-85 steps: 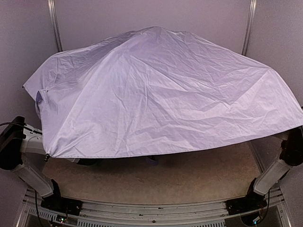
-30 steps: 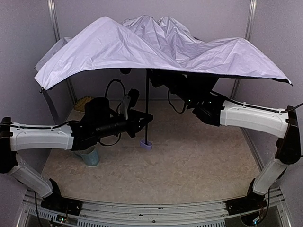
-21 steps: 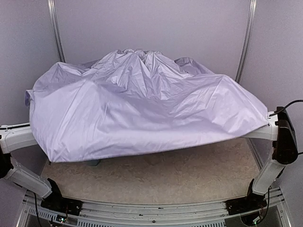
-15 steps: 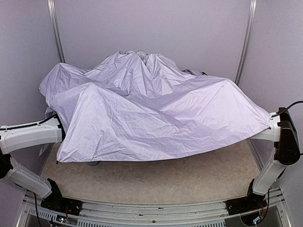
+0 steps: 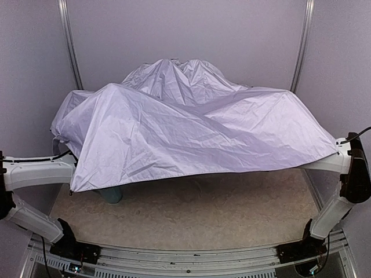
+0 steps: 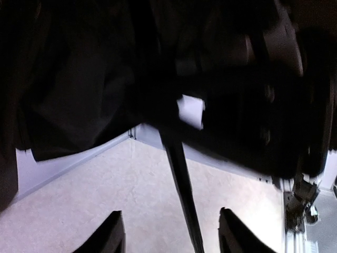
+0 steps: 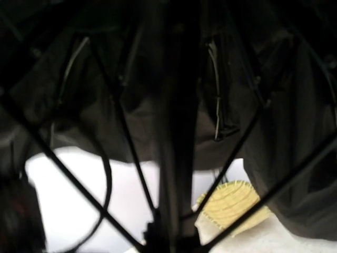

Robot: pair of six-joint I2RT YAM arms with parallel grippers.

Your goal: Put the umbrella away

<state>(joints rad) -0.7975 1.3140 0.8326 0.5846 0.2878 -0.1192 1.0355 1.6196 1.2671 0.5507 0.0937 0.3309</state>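
No text, label, brand, number or sign can be read in any view. From above, the umbrella (image 5: 191, 133) shows only plain, unprinted lavender fabric. Both wrist views look up under its black lining and are too dark and blurred to make out any lettering.

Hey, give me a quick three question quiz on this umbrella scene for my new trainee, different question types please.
1. True or false: in the top view the umbrella drapes over the left arm and right arm.
2. In the left wrist view, what passes between the left hand's fingers? A) the black shaft B) a spoon C) a rope
3. What colour is the woven object in the right wrist view?
Key: 1 true; 2 A; 3 yellow.
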